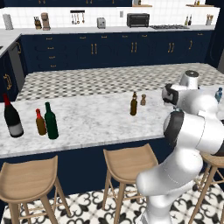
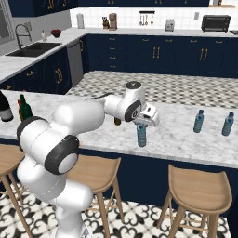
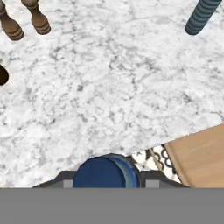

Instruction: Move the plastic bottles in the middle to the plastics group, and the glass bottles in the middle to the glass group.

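Right under my hand camera sits the dark blue cap of the small plastic water bottle (image 3: 107,171), with my gripper (image 3: 106,183) clamped on it: one dark finger shows on each side of the cap. From the right base camera the same bottle (image 2: 142,135) hangs upright below my hand at the near edge of the tabletop (image 2: 186,139); whether its base touches the marble I cannot tell. Two teal bottles of the plastics group (image 2: 199,121) stand well off along the tabletop.

I judge this bottle light and thin-walled, likely to flex and slip if squeezed at the ribbed body, so the stiffer neck below the cap is the place to hold. The brown beer bottle (image 1: 134,104) beside the shaker (image 1: 143,99) will be heavier, rigid, smooth and breakable.
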Motion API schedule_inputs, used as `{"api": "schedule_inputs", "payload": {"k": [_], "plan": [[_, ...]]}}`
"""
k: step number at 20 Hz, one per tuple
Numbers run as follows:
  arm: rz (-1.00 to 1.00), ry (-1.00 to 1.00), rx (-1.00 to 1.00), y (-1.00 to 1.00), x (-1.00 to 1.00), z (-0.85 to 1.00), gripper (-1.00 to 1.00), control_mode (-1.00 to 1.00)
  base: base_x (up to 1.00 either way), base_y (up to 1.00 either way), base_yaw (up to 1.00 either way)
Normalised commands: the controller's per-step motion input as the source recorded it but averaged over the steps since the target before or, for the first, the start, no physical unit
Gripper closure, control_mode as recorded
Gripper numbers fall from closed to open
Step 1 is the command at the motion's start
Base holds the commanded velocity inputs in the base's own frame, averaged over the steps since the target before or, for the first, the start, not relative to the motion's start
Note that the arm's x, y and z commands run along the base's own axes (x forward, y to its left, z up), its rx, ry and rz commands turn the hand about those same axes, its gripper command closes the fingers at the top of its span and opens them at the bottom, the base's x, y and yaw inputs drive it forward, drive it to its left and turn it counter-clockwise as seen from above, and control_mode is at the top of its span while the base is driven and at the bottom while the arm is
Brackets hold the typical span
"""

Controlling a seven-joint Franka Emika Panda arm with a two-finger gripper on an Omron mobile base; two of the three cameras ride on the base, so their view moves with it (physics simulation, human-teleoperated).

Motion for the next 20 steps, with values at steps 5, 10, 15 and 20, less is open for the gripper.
{"api": "schedule_inputs", "payload": {"k": [5,10,15,20], "plan": [[-0.16,-0.01,0.0,-0.72,0.22,0.1,1.0,-1.0,0.0,0.0,0.0],[-0.03,-0.17,0.0,-0.65,0.11,0.03,1.0,-1.0,0.0,0.0,0.0],[-0.04,-0.23,0.0,-0.52,0.23,0.0,1.0,-1.0,0.0,0.0,0.0],[-0.07,-0.02,0.0,-0.58,0.3,0.0,1.0,-1.0,0.0,0.0,0.0]]}}
